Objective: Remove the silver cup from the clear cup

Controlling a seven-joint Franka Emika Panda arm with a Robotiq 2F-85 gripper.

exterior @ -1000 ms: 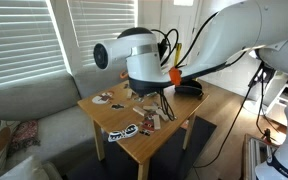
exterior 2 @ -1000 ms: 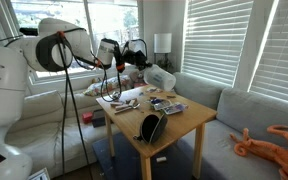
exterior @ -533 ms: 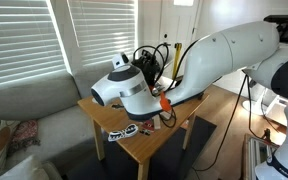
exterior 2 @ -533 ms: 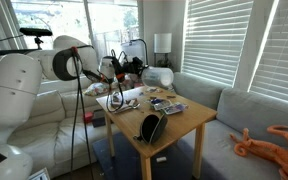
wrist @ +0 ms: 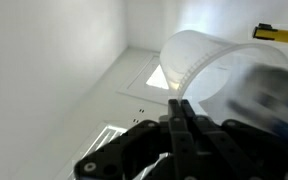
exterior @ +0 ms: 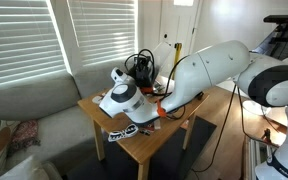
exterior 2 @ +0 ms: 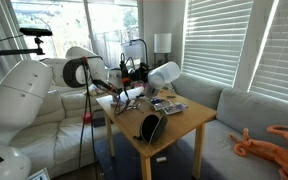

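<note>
Since the frame half a second before, the arm is seen rolled further over and lowered toward the bench. The clear cup is carried slightly further out over the bench.

The clear cup is held in the air, well above the bench, lying almost on its side. The hand is pinched onto the cup's ridged rim, so the mouth is turned toward the hand and the base points away from it. In the wrist view a wall and a door are seen behind the cup, so the hand is judged to be aimed roughly level.

A blurred blue-grey shape, taken to be the silver cup, is seen against the clear cup's lower side. Whether it is lodged inside or sliding out cannot be told. It cannot be picked out in either exterior view.

The long axis of both cups is judged to run straight away from the hand. Any removal is therefore expected along that line, out through the mouth, where the fingers are clamped and may be in the way.

Below the cup, small clutter and a black bowl are laid on the bench. A sofa is set just beside the bench.
</note>
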